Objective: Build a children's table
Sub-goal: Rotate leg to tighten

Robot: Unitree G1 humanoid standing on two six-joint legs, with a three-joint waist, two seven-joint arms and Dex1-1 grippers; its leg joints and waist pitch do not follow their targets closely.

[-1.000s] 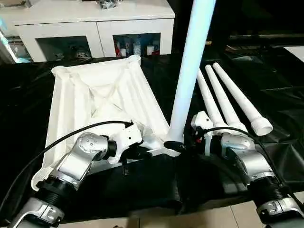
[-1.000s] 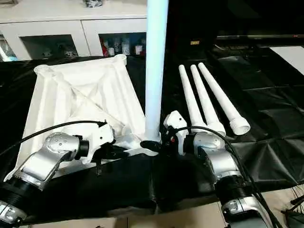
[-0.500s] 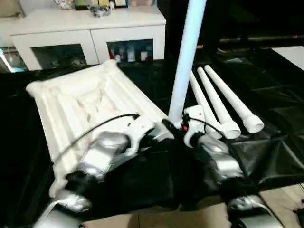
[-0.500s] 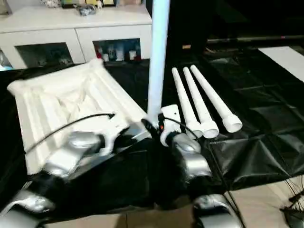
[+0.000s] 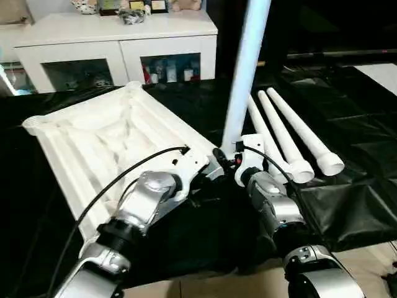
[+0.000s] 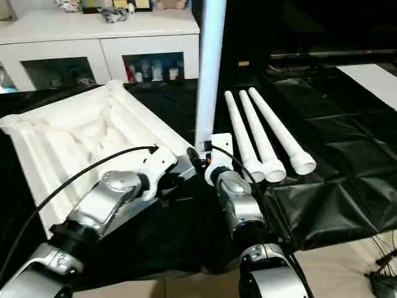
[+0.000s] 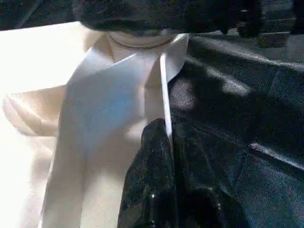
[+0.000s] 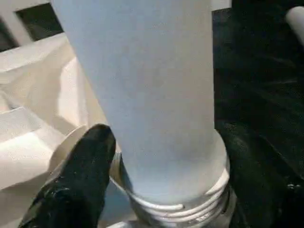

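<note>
The children's table top [image 5: 93, 143] lies upside down on the black sheet, ribbed underside up. One white leg [image 5: 245, 68] stands upright in its near right corner socket, and its threaded foot [image 8: 190, 209] sits in that socket. My right gripper [image 5: 226, 158] is at the foot of this leg. My left gripper [image 7: 166, 137] is shut on the thin white rim of the table top, just beside the same corner. Three more legs [image 5: 291, 133] lie side by side on the sheet to the right.
A white cabinet [image 5: 118, 43] with glass doors stands behind the big black-sheeted table [image 5: 353, 205]. The sheet hangs over the near edge, with pale floor [image 5: 378, 254] below. A black cable [image 5: 118, 180] runs from my left arm across the table top.
Both arms have pushed forward and the table top has swung round on the sheet, its far end going left. The corner with the upright leg now sits farther from me. The three lying legs stayed put.
</note>
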